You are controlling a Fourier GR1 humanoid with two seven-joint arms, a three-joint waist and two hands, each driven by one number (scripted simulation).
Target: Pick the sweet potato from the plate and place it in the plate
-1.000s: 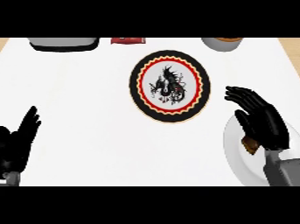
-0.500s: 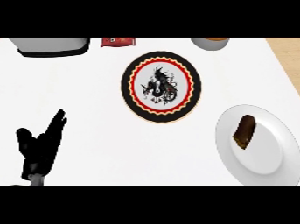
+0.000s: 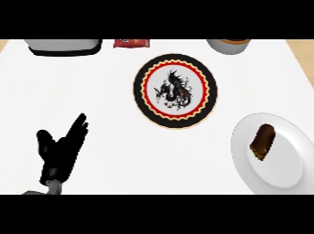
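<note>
My left hand (image 3: 59, 151) shows at the lower left of the frame, fingers straight and apart, pointing toward the upper right, holding nothing. My right hand is out of the picture.

The sweet potato (image 3: 262, 141) lies on the white plate (image 3: 288, 176) at the lower right, in that plate's upper left part, a dark brown piece set lengthwise up and down. The patterned plate (image 3: 146, 91), with its black rim, red ring and dark figure in the middle, sits at the centre top of the counter (image 3: 139, 164), just up and left of the white plate and apart from it.

Along the top edge stand a grey appliance (image 3: 63, 45) at the upper left, a red packet (image 3: 132, 43) beside it, and a cup (image 3: 229, 45) toward the upper right.
</note>
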